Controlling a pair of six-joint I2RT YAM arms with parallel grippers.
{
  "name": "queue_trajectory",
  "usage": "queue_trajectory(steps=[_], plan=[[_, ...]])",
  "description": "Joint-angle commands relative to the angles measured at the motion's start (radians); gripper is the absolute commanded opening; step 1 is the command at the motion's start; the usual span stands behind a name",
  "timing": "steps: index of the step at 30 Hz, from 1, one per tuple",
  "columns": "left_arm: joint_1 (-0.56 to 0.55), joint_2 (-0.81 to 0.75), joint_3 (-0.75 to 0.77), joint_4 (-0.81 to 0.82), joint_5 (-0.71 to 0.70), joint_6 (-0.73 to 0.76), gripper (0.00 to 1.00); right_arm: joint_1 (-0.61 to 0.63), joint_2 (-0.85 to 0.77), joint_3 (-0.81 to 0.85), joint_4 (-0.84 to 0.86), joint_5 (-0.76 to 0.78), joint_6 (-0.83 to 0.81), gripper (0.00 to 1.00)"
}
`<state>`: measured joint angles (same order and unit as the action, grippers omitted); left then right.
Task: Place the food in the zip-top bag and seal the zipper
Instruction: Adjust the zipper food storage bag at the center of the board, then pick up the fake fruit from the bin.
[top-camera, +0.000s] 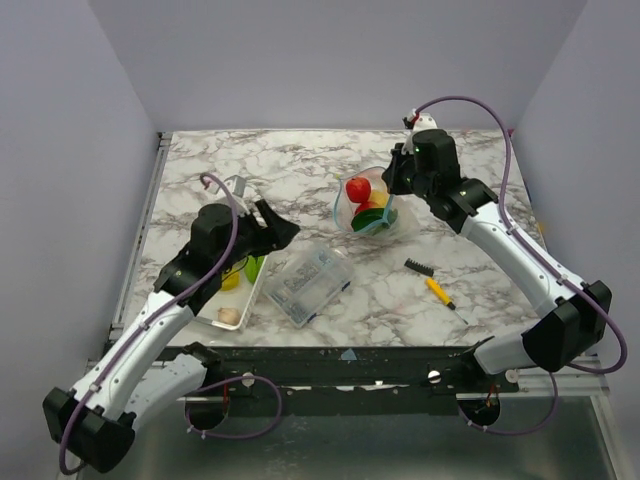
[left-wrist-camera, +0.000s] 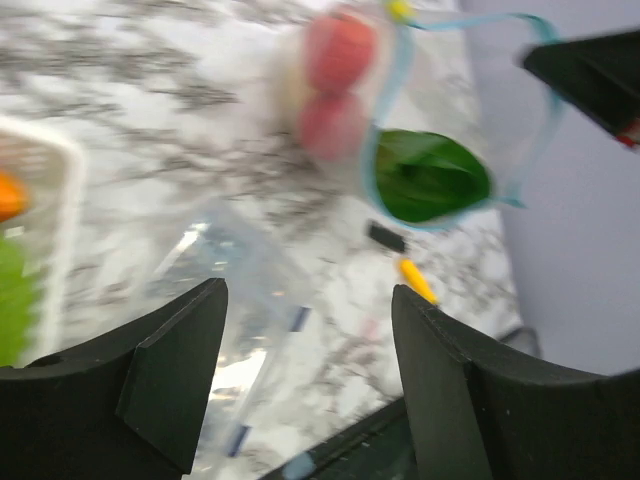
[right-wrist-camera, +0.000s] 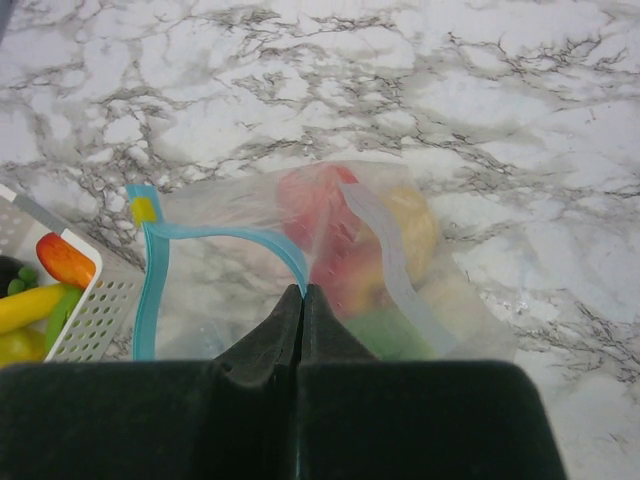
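Note:
The clear zip-top bag (top-camera: 378, 208) lies at mid-table with its mouth gaping. It holds red apples (left-wrist-camera: 335, 85), a yellow fruit (right-wrist-camera: 412, 225) and a green piece (left-wrist-camera: 430, 175). My right gripper (right-wrist-camera: 303, 290) is shut on the light blue zipper (right-wrist-camera: 200, 232) at the bag's mouth, and it also shows in the top view (top-camera: 393, 182). My left gripper (left-wrist-camera: 310, 300) is open and empty. It hovers above the table left of the bag (top-camera: 284, 232). More food stays in the white tray (top-camera: 248, 300): an orange-red piece (right-wrist-camera: 65, 260), a banana (right-wrist-camera: 25, 305) and green pieces (top-camera: 255, 266).
A clear rigid box (top-camera: 308, 283) lies between the tray and the bag, below my left gripper. A black comb-like piece and a yellow-handled screwdriver lie right of the box. The table's front edge runs just beyond the box.

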<state>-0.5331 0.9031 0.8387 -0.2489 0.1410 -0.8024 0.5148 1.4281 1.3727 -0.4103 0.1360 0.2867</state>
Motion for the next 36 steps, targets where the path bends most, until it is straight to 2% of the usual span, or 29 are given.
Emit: queue_trajectory(steps=[1,6,13,16,19,22,26,30,34,36], plan=[[0.119,-0.087,-0.046,-0.322,-0.22,0.098,0.69,-0.009,-0.025,0.038,0.025,-0.039,0.013,0.0],[0.207,-0.094,-0.1,-0.394,-0.294,0.103,0.7,-0.008,-0.028,0.041,0.019,-0.053,0.02,0.0],[0.273,0.003,-0.16,-0.286,-0.225,0.121,0.67,-0.009,-0.03,0.035,-0.001,-0.044,0.016,0.0],[0.295,0.069,-0.14,-0.298,-0.232,0.11,0.65,-0.008,-0.034,0.032,-0.008,-0.039,0.012,0.0],[0.316,0.092,-0.144,-0.363,-0.329,-0.005,0.62,-0.009,-0.041,0.034,-0.014,-0.032,0.01,0.0],[0.356,0.068,-0.192,-0.345,-0.352,-0.071,0.64,-0.009,-0.047,0.032,-0.013,-0.03,0.011,0.0],[0.419,0.065,-0.208,-0.409,-0.392,-0.205,0.64,-0.009,-0.048,0.032,-0.016,-0.032,0.011,0.0],[0.483,0.099,-0.239,-0.393,-0.32,-0.277,0.67,-0.01,-0.048,0.027,-0.015,-0.036,0.013,0.0],[0.525,0.106,-0.293,-0.316,-0.248,-0.339,0.77,-0.009,-0.047,0.025,-0.015,-0.041,0.017,0.0],[0.524,0.107,-0.316,-0.278,-0.238,-0.366,0.79,-0.009,-0.047,0.027,-0.015,-0.046,0.018,0.0]])
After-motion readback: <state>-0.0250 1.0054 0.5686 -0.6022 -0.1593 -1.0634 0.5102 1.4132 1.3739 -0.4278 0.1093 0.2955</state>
